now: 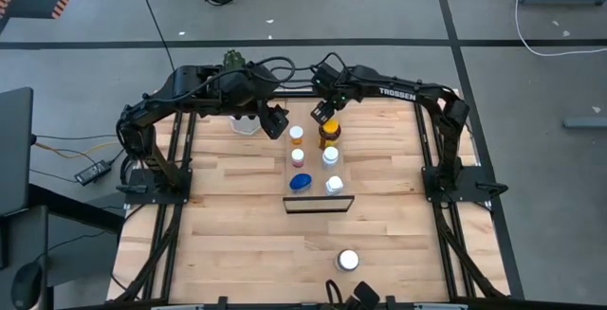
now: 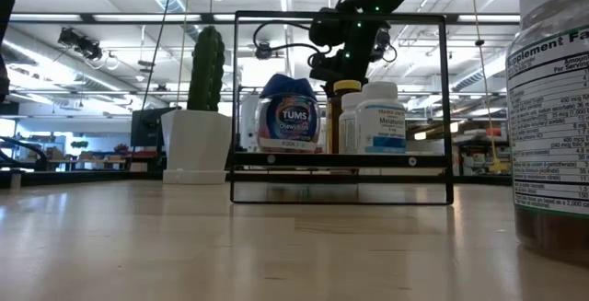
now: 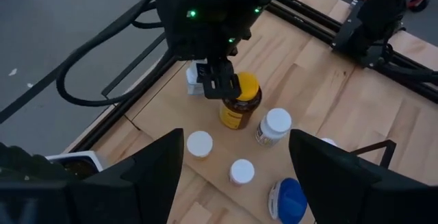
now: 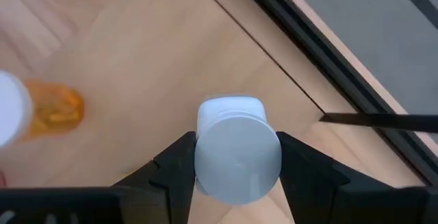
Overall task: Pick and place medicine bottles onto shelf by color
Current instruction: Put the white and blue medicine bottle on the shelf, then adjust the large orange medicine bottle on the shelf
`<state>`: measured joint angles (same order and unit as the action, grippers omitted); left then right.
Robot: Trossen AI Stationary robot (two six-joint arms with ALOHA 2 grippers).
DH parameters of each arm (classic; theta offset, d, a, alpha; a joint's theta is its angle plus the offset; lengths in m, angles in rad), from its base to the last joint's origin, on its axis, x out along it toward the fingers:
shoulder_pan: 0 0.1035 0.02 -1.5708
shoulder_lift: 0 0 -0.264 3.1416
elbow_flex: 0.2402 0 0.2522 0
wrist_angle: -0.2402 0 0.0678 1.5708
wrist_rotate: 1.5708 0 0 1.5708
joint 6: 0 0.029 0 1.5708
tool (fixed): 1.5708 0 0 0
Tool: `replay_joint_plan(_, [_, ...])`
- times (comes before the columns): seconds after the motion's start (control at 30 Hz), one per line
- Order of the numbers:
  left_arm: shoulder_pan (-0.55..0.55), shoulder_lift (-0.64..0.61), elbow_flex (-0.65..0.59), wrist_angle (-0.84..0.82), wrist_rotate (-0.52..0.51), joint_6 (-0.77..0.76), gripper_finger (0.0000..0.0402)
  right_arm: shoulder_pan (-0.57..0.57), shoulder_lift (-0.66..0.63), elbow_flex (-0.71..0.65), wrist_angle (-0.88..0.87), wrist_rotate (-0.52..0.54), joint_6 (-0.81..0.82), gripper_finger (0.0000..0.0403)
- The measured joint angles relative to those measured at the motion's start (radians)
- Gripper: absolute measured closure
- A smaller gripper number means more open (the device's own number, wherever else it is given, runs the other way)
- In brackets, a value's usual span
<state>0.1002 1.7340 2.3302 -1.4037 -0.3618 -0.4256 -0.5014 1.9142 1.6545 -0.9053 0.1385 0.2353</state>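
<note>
While the left claw [image 1: 276, 122] hangs released and empty, its fingers [image 3: 147, 172] spread wide, the shelf [image 1: 315, 168] lies just beside it toward the right arm. The shelf's long axis runs from the far edge of the desk [image 1: 228, 244] toward the near edge. A cactus pot [image 1: 245, 123] sits close behind this claw.

Ahead of the left claw, the bottles on the shelf all stand upright in two rows, caps up. These are a white-capped bottle [image 3: 200, 144], a pinkish bottle [image 3: 241, 172] and a blue-lidded bottle [image 3: 287, 200], then the amber bottle [image 3: 239, 104] and more white ones [image 3: 274, 126].

The right claw [image 1: 324, 113] hovers over the far end of the shelf, not yet clenched on a white bottle [image 4: 237, 148]. Its cap faces back toward the wrist, so the long axis runs along the fingers, base pointing away from the claw toward the desk. The amber bottle stands just beside this claw.

Only the right wrist view shows that bottle squarely, plus a small orange vial [image 4: 58, 111] off to one side. From overhead that bottle is hidden under the claw. The low view alone shows the labels, the black wire rail [image 2: 340, 16] framing the row, and a large bottle [image 2: 552, 108] close to the lens. The high view places that one [image 1: 349, 260] well apart from both claws.
</note>
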Motion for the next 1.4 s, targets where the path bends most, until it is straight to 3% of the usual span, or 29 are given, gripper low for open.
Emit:
replay_joint_plan(0.23, [0.0,0.0,0.0,-0.001,0.0,-0.001,0.0131,-0.002,0.009,-0.006,0.035,0.055,-0.001,0.0216])
replay_joint_plan(1.0, [0.0,0.0,0.0,-0.008,0.0,-0.001,0.0131,-0.013,0.008,0.023,0.045,0.028,0.007,0.0165])
replay_joint_plan(1.17, [0.0,0.0,0.0,-0.008,0.0,-0.001,0.0131,-0.013,0.007,0.142,-0.065,0.011,0.001,0.0164])
replay_joint_plan(1.4, [0.0,0.0,0.0,-0.008,0.0,-0.008,0.0131,-0.013,0.006,0.359,-0.41,-0.108,0.037,0.0164])
